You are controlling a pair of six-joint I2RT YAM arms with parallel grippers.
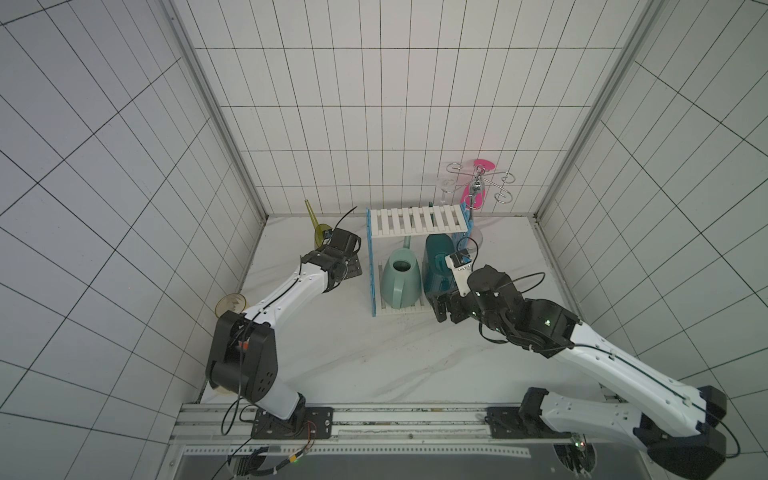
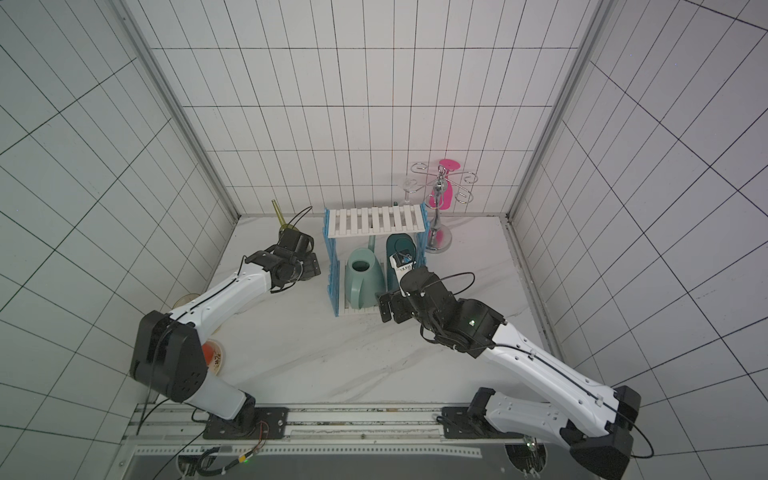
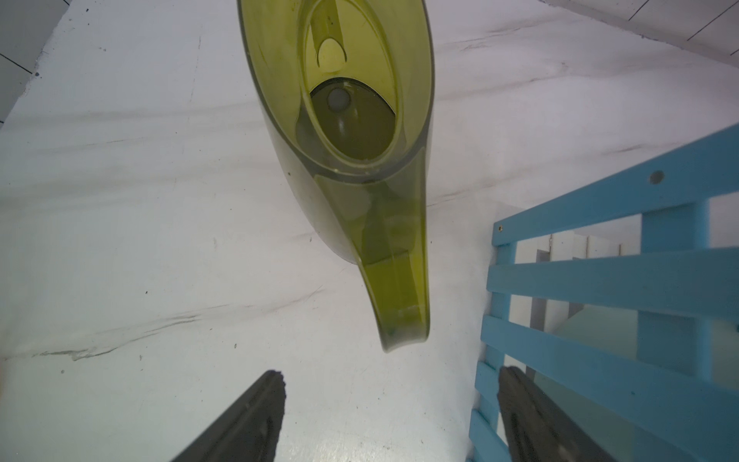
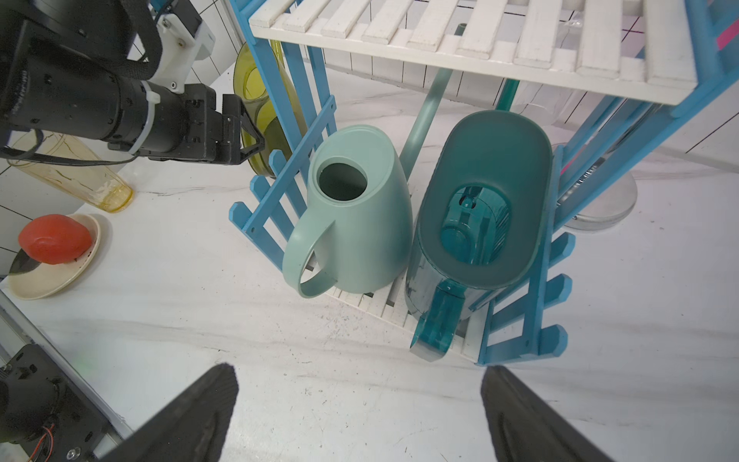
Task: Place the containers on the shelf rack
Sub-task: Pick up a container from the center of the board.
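Mint green watering can [image 4: 360, 208] and dark teal watering can [image 4: 480, 192] stand on the shelf rack [image 4: 440, 32], olive-yellow watering can [image 3: 348, 160] still on the desk [image 3: 160, 240]; left hand [image 3: 394, 374], right hand [image 4: 360, 370] open.

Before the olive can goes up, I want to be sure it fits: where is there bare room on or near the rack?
On the shelf rack, the top shelf is bare from side frame to side frame. The lower shelf is crowded: mint can and teal can fill it side by side. The table in front is bare.
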